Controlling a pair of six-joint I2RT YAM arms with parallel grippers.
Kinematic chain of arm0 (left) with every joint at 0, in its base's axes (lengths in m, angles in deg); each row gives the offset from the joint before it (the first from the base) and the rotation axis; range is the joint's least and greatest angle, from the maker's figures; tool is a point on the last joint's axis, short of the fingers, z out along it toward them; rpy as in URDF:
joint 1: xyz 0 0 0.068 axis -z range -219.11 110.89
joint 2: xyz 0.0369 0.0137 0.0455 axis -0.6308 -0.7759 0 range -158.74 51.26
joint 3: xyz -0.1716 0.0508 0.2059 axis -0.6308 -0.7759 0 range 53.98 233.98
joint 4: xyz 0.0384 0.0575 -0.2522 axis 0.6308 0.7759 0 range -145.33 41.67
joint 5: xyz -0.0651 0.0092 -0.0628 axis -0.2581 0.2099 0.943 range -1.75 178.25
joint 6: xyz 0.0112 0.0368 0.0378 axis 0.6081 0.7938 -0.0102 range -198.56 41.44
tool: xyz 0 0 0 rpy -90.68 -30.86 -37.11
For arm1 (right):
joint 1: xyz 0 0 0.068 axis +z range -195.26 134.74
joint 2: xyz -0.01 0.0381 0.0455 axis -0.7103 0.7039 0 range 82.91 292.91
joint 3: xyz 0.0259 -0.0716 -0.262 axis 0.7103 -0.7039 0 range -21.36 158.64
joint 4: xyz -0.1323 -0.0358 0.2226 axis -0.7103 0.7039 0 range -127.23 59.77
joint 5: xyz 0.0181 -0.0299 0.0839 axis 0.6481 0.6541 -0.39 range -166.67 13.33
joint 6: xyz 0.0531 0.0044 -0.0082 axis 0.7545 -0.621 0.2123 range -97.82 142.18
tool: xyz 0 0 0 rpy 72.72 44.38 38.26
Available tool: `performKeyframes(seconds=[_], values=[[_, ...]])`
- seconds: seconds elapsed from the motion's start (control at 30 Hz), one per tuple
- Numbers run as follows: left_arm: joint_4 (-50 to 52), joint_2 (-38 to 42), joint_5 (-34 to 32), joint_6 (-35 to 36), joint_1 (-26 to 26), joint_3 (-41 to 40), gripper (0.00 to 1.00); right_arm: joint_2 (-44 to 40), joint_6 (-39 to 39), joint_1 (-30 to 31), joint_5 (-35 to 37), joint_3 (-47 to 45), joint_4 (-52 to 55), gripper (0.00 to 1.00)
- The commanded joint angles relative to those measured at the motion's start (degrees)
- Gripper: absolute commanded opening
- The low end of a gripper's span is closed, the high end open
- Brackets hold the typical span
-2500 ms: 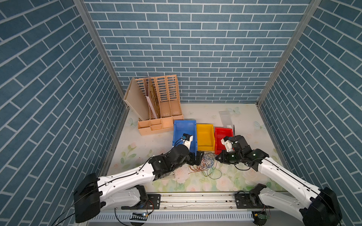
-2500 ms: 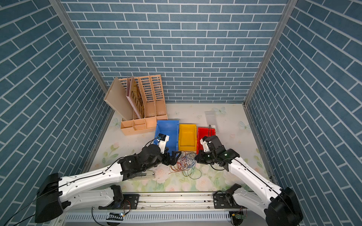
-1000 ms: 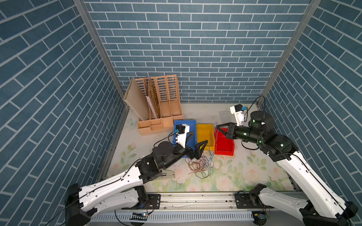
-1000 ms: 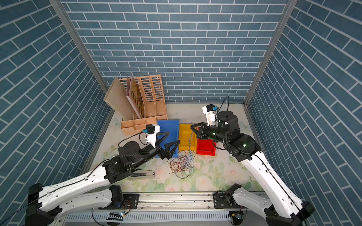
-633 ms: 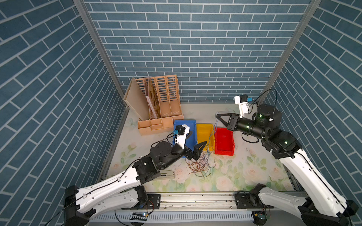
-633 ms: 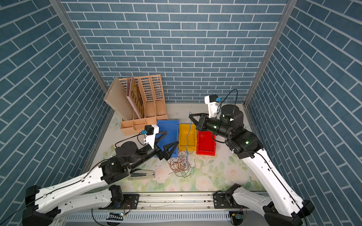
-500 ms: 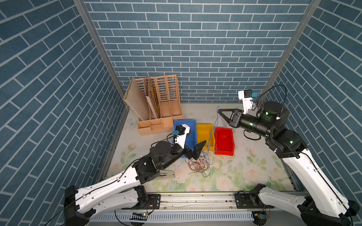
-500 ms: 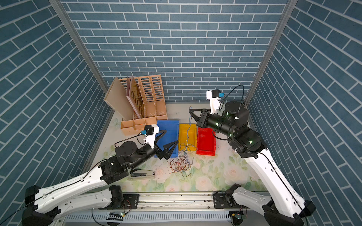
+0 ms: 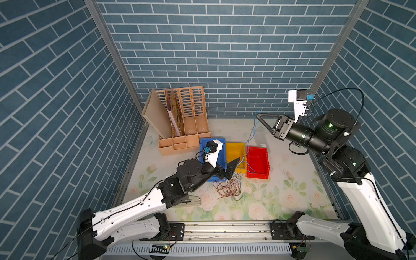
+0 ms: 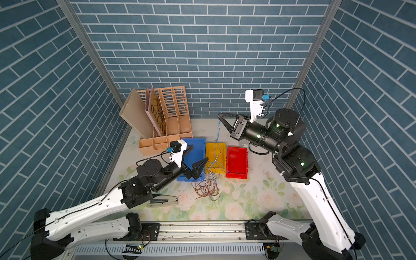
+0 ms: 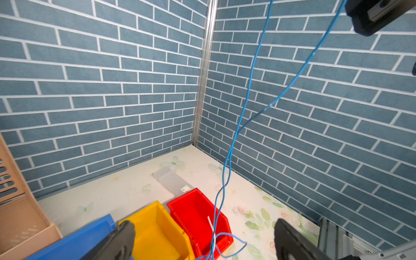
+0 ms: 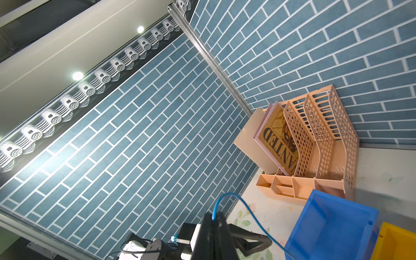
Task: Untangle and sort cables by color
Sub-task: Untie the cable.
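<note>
Upper centre-right, your right gripper (image 9: pixel 258 114) pinches the blue cable (image 11: pixel 229 155), long axis near-vertical, trailing downward; left gripper (image 10: pixel 195 157) spread.

White arms (image 9: pixel 135 207), black joints (image 9: pixel 190 170)

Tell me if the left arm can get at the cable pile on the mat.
Probably yes: the left pincer stands open close by the cable pile, with nothing solid between them.

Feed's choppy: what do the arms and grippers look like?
White shells with black joints form the left arm and right arm, thin black wires along them. The left gripper and right gripper have black, tapering triangular fingers. Each wrist carries a white camera mount with a blue plug.
</note>
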Motion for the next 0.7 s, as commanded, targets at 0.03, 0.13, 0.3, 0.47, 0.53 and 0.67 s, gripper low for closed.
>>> performKeyframes(seconds=[0.03, 0.13, 0.3, 0.47, 0.53, 0.67], values=[[-5.6, -2.9, 2.4, 0.7, 2.1, 1.5, 0.99, -2.3, 0.9, 0.5, -2.0, -2.8, -2.5, 0.0], [-7.7, -4.1, 1.6, -0.9, 4.0, 0.5, 0.98, -2.4, 1.1, 0.5, -3.3, -4.2, -3.7, 0.0], [-5.9, -8.0, -3.3, 1.0, 4.9, 2.8, 0.99, -3.6, 3.3, 0.5, -4.9, -7.5, -8.9, 0.0], [-4.6, -13.8, -7.2, 1.6, 3.7, 5.9, 0.99, -4.0, 4.1, 0.7, -5.3, -7.1, -10.4, 0.0], [-5.5, -16.1, -7.7, 1.2, 2.9, 6.5, 0.96, -4.0, 4.6, 0.8, -5.6, -7.1, -10.7, 0.0], [-6.4, -19.5, -8.0, -2.5, 0.3, 6.4, 0.47, -4.5, 5.1, 0.8, -5.4, -8.0, -11.0, 0.0]])
